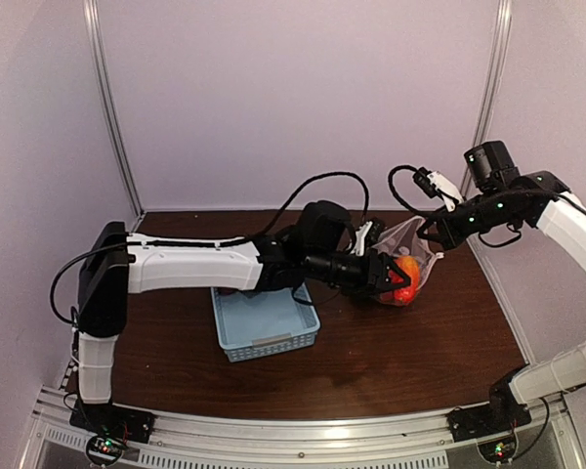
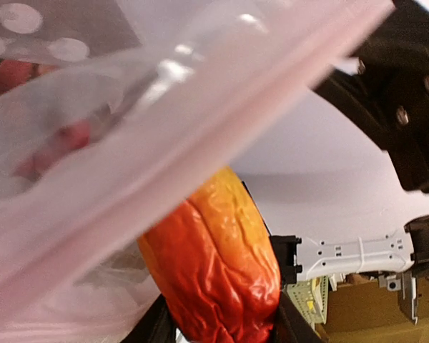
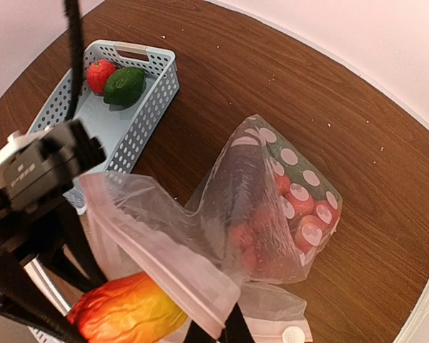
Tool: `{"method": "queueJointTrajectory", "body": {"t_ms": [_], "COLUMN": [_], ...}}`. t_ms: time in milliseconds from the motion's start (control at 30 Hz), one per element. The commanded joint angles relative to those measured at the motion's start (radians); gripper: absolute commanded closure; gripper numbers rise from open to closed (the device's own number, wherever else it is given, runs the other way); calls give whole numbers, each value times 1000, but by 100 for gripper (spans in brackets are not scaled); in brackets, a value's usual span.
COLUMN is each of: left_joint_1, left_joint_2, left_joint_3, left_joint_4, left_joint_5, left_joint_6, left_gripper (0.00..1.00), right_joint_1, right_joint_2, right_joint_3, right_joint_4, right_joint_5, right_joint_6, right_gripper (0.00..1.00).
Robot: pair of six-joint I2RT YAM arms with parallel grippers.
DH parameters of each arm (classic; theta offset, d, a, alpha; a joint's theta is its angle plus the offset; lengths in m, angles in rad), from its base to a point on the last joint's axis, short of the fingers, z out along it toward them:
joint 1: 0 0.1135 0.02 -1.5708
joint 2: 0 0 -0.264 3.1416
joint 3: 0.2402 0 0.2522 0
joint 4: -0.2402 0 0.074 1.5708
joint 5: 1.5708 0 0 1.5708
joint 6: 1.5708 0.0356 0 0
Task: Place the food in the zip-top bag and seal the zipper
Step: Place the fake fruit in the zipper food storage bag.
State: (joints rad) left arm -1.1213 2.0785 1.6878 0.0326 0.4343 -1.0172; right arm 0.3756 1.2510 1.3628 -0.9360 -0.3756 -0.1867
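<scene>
Zip-top bag (image 3: 300, 179), clear, white-dotted, mouth agape; red pepper (image 2: 214, 264) in left claw (image 1: 391, 274)

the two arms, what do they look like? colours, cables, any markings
Both are built alike: the left arm and right arm have smooth white link shells with chunky black joints. The left gripper is black. Thin black cables loop loosely above each wrist. Small green lights glow on the right arm's black forearm section. No sleeves.
</scene>
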Motion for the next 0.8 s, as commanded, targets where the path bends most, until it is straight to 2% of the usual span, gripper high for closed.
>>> {"method": "queueJointTrajectory", "body": {"t_ms": [0,100,167,300,433,600,767], "left_joint_1": [53,70,76,77,77,77,77], "left_joint_2": [30,58,91,183,206,187,164], "left_joint_3": [31,12,48,202,258,265,292], "left_joint_4": [84,187,214,152,123,75,38], "left_joint_5": [-110,-163,-184,-188,-202,-221,-214], "left_joint_6": [-176,-267,-303,-308,-320,-279,-226], "left_gripper": [72,71,67,52,41,33,29], "right_joint_1": [4,5,4,5,2,-24,-45], "right_joint_2": [-57,-68,-70,-66,-52,-23,12], "right_joint_3": [-12,-27,-31,-27,-3,52,90], "right_joint_4": [-3,-1,1,-2,-12,-32,-49], "right_joint_5": [-60,-85,-83,-96,-128,-150,-199], "right_joint_6": [3,1,3,8,16,30,36], "right_gripper": [100,100,100,100,100,100,100]}}
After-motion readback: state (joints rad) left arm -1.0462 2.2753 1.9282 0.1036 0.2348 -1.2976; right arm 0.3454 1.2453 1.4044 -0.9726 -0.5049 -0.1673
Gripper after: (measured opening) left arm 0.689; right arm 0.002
